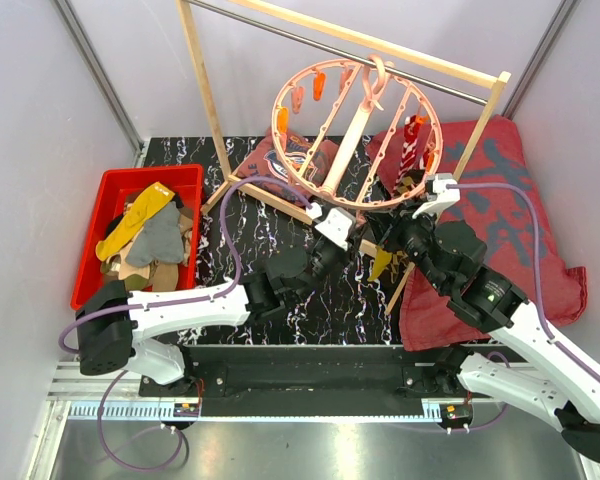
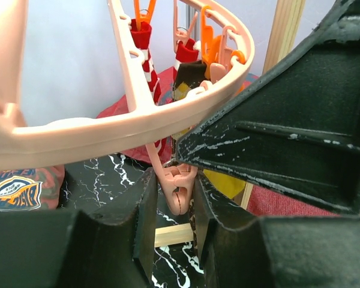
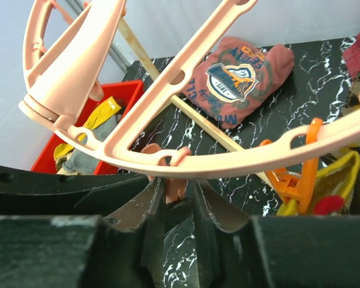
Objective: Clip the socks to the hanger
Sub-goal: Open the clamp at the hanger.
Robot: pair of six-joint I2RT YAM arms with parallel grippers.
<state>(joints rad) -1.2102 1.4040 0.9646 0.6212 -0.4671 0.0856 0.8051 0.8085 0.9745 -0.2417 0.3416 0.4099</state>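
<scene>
Hanger (image 1: 352,138) hangs by its hook from wooden rack (image 1: 205,95), tilted, near rim low toward both arms. It's thin stiff plastic and looks light. It hangs free, so prob swings or tips under any push and needs steadying at the rim, not the crossbars.

Socks: most are heaped in red bin (image 1: 100,205) at far left, w/ mustard sock (image 1: 135,222) and grey sock (image 1: 160,238) on top, well apart from the ring. A few are already up on the right rim: striped sock (image 1: 412,135), plus yellow sock (image 3: 342,174) under an orange clip (image 3: 300,180). All are soft, limp and v. light, and won't hold shape. Best taken at the cuff, w/ a short edge left free to feed into a clip.

Left gripper (image 2: 179,198) is under the near rim, fingers opening around pink clip (image 2: 179,183). Clips are small and springy, and prob slip if squeezed off-centre.

Right gripper (image 3: 175,195) is just beside it, fingers nearly together around the same pink clip (image 3: 175,174). Rim hides the contact, so can't tell if it's pinching.
</scene>
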